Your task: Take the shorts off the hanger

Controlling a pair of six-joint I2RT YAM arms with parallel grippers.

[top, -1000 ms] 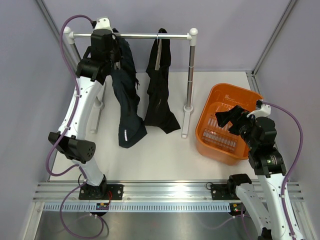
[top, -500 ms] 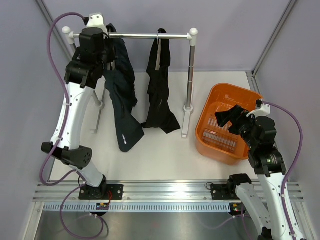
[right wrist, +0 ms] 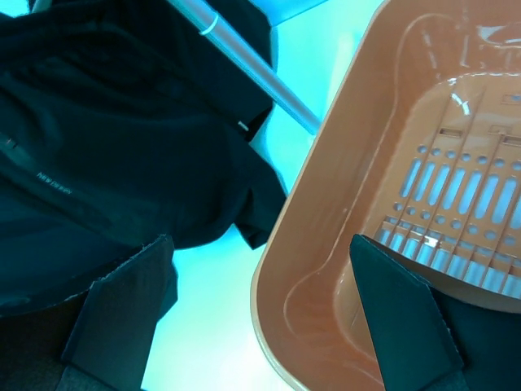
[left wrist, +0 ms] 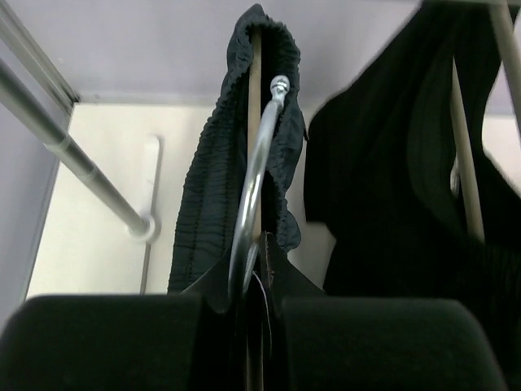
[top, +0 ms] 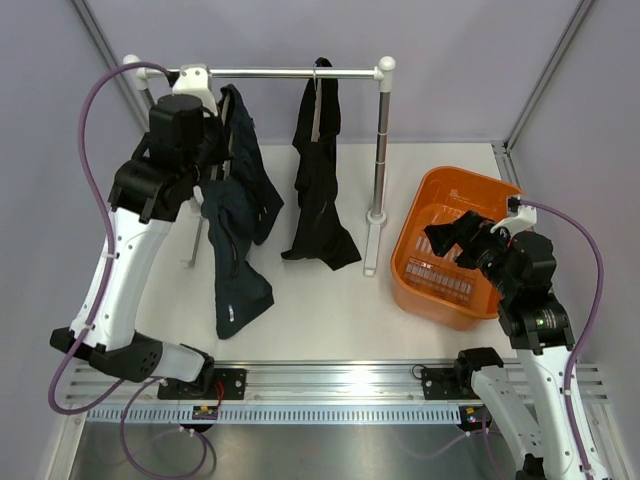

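Over the last second the left arm has drawn back from the rail (top: 290, 72) toward its own base, and the left pair of shorts (top: 235, 240) has come with it; it now hangs nearer, its hem with the small white mark trailing onto the tabletop (top: 330, 310). In the left wrist view the left gripper (left wrist: 248, 326) is pressed together on the neck of the hanger (left wrist: 256, 171); the metal hook curves up free, with no rail inside it, and the gathered waistband is draped over the wooden bar. So the hanger seems to have been lifted off the rail, garment and all; the shorts are not yet off the hanger itself, and that separation is what remains for this pair. The second pair (top: 318, 180) has stayed where it was, on its own hanger on the rail. The right gripper (right wrist: 259, 244) has barely moved; it hovers over the orange basket (top: 440, 195) with fingers spread and nothing between them, probably the hand that will tug the fabric free.
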